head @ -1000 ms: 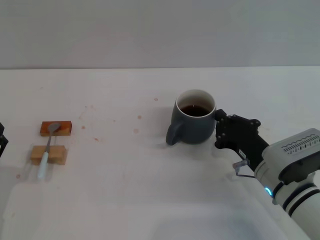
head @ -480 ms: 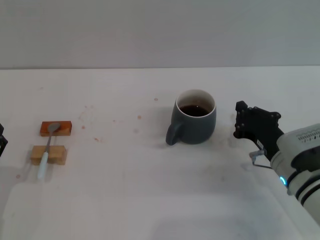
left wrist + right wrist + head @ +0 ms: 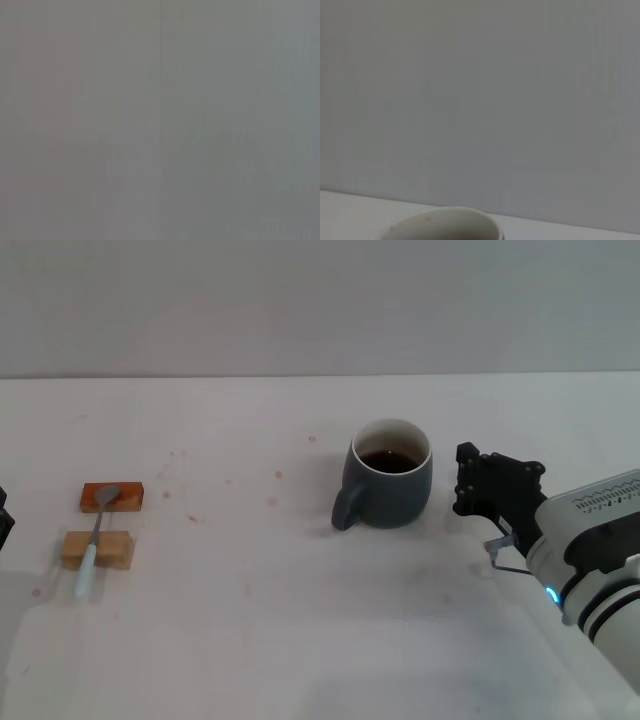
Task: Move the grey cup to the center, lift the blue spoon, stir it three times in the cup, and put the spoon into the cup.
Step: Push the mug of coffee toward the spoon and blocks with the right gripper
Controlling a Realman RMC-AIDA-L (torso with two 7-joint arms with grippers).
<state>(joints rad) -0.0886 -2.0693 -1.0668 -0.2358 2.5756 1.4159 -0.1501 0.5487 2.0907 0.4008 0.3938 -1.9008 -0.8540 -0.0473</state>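
From the head camera I see the rounded dark slate-grey ceramic cup [image 3: 390, 488] standing upright near the middle of the white surface [image 3: 260, 630]. Its inside is white, the rim is pale, and it holds dark liquid. Its loop handle points toward the robot's left and slightly toward the camera.

The black right gripper [image 3: 478, 483] sits just beside the cup on the cup's right side, at about the height of the cup body. There is a narrow visible gap between gripper and cup wall; they are not touching. The gripper holds nothing. I cannot tell from this angle whether its fingers are spread or closed. The white forearm of the right arm runs off toward the lower right corner of the head view.

The small slim spoon with the pale light-blue handle [image 3: 96, 540] lies well apart from the cup, far to the robot's left. Its grey metal bowl rests on a reddish-brown wooden block [image 3: 112, 497], and its stem crosses a lighter tan wooden block [image 3: 97, 549] nearer the camera. The handle end points toward the camera.

A dark part of the left arm shows only at the left edge of the head view; the left gripper itself is out of sight.

The right wrist view shows the pale rim of the cup [image 3: 440, 225] against a plain grey wall [image 3: 480, 100]. The left wrist view shows only uniform grey.
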